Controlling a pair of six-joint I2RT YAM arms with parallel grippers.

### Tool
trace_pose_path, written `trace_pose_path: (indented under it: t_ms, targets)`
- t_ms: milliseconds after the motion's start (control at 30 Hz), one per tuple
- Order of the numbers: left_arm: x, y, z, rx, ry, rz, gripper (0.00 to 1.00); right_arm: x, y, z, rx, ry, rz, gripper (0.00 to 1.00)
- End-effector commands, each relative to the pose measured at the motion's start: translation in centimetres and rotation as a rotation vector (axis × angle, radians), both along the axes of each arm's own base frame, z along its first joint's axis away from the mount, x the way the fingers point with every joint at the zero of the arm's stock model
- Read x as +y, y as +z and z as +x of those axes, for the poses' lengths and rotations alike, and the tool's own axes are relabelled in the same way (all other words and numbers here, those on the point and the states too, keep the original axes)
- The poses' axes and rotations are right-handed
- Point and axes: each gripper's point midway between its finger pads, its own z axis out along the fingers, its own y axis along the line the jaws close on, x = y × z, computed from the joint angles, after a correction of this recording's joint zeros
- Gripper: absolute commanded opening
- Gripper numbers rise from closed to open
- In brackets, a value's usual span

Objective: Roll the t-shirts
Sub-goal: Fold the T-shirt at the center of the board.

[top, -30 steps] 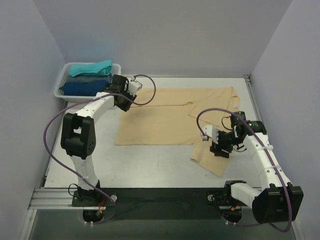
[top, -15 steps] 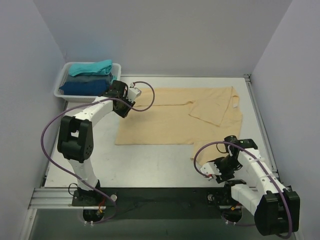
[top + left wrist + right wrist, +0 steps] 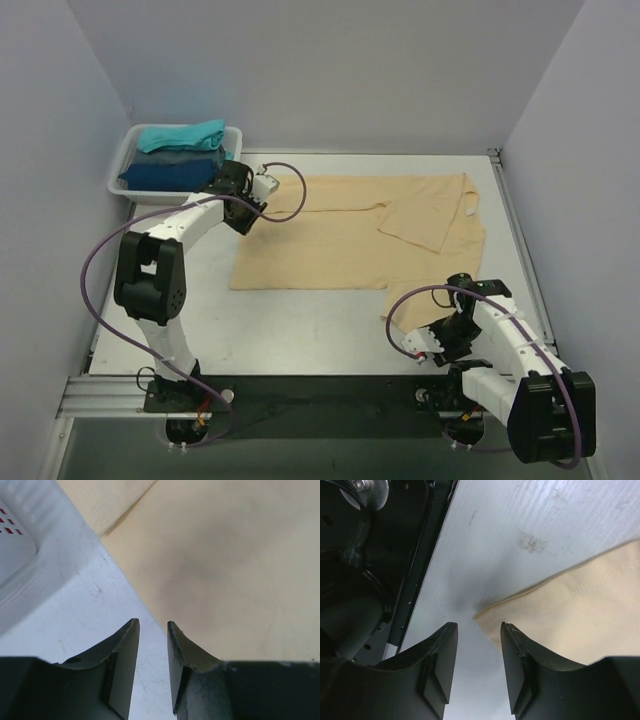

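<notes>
Pale lavender walls (image 3: pixel 330 70) box in three sides of a light grey table (image 3: pixel 300 330). There's exactly one beige t-shirt (image 3: pixel 330 240) spread flat on it, centre to right, with a flap of cloth folded in over the body on its right side. The far left corner has one white basket (image 3: pixel 118 172) with folded stuff stacked in it: a teal shirt (image 3: pixel 180 135) on top, a dark blue shirt (image 3: pixel 165 177) at the bottom, and maybe a third greyish layer between them, can't really tell. Two arms, one gripper each. The left gripper (image 3: pixel 152 625) hangs low right at the tee's far-left edge, just beside the basket. Its fingers are only a narrow slot apart with nothing in it, bare table under one and cloth under the other. The right gripper (image 3: pixel 479 626) is down at the tee's near-right corner, close to the table's near edge. Its jaws are partly apart and the cloth's corner tip lies right in front of the gap, not pinched as far as I can see.
</notes>
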Motion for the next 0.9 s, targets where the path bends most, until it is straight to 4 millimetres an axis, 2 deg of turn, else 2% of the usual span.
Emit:
trace_pose_path:
  t_ms: [0, 233, 367, 600, 867]
  targets:
    - [0.5, 2.0, 2.4, -0.07, 0.02, -0.017, 0.39, -0.7, -0.2, -2.3, 0.072, 0.291, 0.001, 0.39]
    - [1.5, 1.8, 3.3, -0.067, 0.049, -0.022, 0.39, -0.6, -0.6, -2.2, 0.08, 0.343, 0.013, 0.39]
    - [2.0, 1.6, 3.3, -0.061, 0.058, -0.022, 0.39, -0.5, -1.0, -2.0, 0.075, 0.372, 0.02, 0.35]
    - [2.6, 1.2, 3.4, -0.055, 0.07, -0.01, 0.39, -0.7, -2.9, -2.2, 0.041, 0.416, 0.007, 0.3]
    - [3.0, 0.9, 3.0, -0.047, 0.076, 0.003, 0.39, -0.6, -4.1, -1.8, 0.0, 0.388, 0.001, 0.26]
